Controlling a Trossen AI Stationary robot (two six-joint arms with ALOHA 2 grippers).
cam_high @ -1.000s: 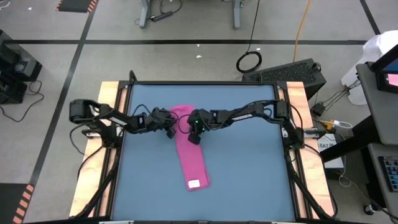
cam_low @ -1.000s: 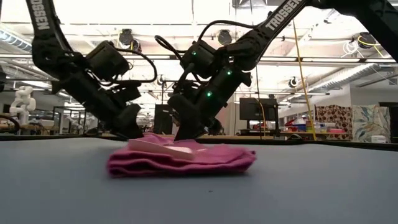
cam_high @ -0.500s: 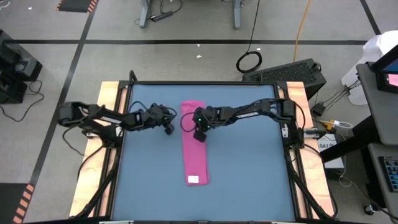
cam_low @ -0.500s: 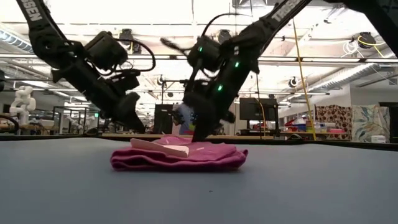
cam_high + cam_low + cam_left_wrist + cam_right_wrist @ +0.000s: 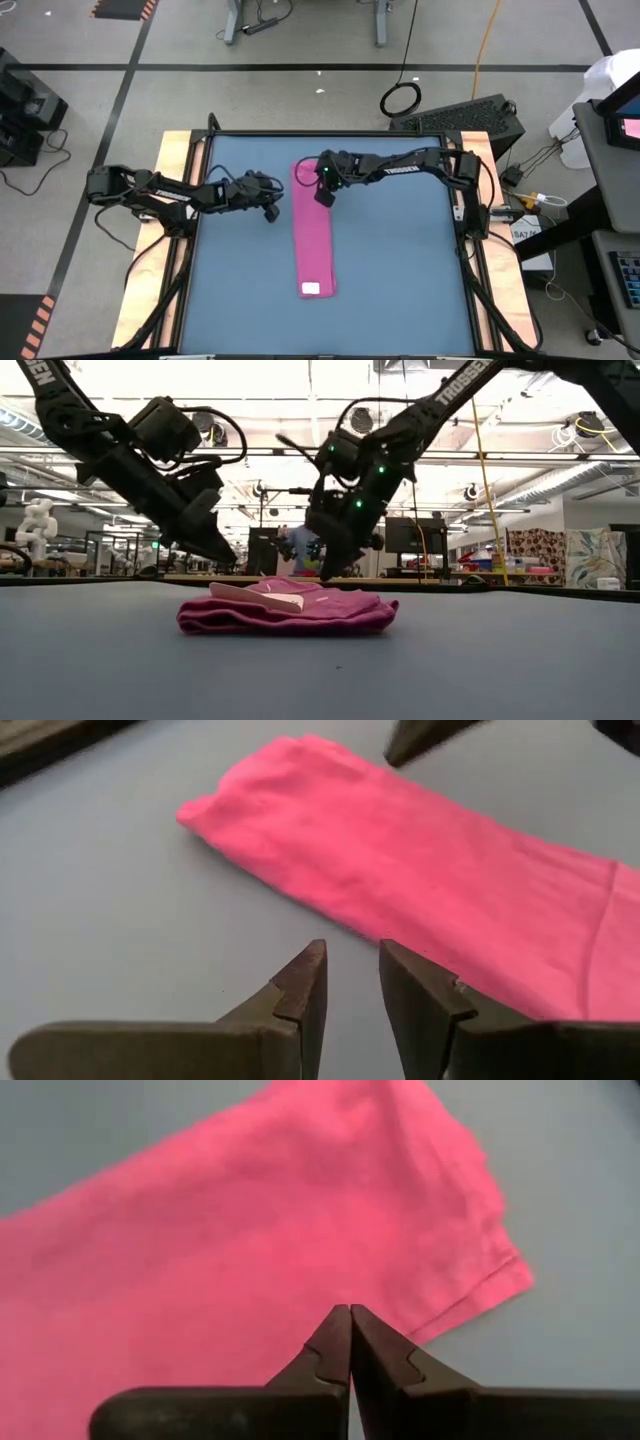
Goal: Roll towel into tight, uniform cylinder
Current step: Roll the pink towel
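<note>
The towel (image 5: 314, 230) lies flat on the blue tabletop as a long, narrow magenta strip running from far to near, its white tag (image 5: 311, 290) at the near end. In the low view the towel (image 5: 290, 610) shows as a low folded heap. My left gripper (image 5: 270, 212) hovers just left of the strip's far half; its fingers (image 5: 352, 955) stand a little apart with nothing between them. My right gripper (image 5: 325, 196) is shut (image 5: 350, 1312) and hangs just above the strip's far part near its right edge, clear of the cloth (image 5: 330, 572).
Wooden rails (image 5: 180, 170) run along the table's left and right sides. Bare blue tabletop (image 5: 400, 280) lies on both sides of the strip and toward the near edge. The right arm's shut fingers (image 5: 420, 740) show beyond the towel in the left wrist view.
My right gripper, shut throughout, has gone toward the table's far edge and up off the towel. The towel's far end has slid to the right and farther away, so the strip now lies straight; its tagged near end stayed put. My left gripper has risen a little.
</note>
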